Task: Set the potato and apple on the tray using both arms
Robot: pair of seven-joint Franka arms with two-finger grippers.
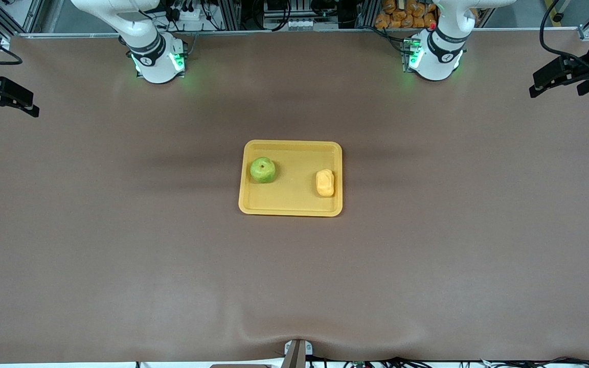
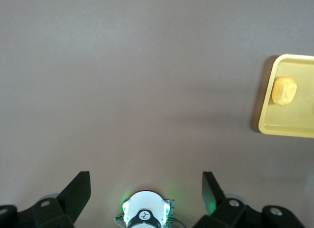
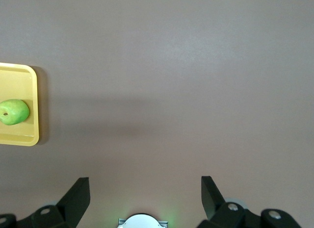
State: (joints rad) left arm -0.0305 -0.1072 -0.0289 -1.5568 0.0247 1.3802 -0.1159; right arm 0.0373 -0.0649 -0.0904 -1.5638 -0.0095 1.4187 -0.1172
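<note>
The apple (image 1: 263, 169) and the potato (image 1: 324, 183) lay apart on the tray (image 1: 291, 209) at mid-desk (image 1: 120, 255). The left end effector (image 1: 550, 82) and right end effector (image 1: 16, 99) hung at opposite desk ends, fingers apart, holding nothing.

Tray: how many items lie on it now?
2. The apple lies on the tray toward the right arm's end, the potato toward the left arm's end. Nothing seems hidden.

Brown table (image 1: 120, 245), yellow tray (image 1: 290, 208) at its middle, robot bases (image 1: 159, 64) along one edge.
</note>
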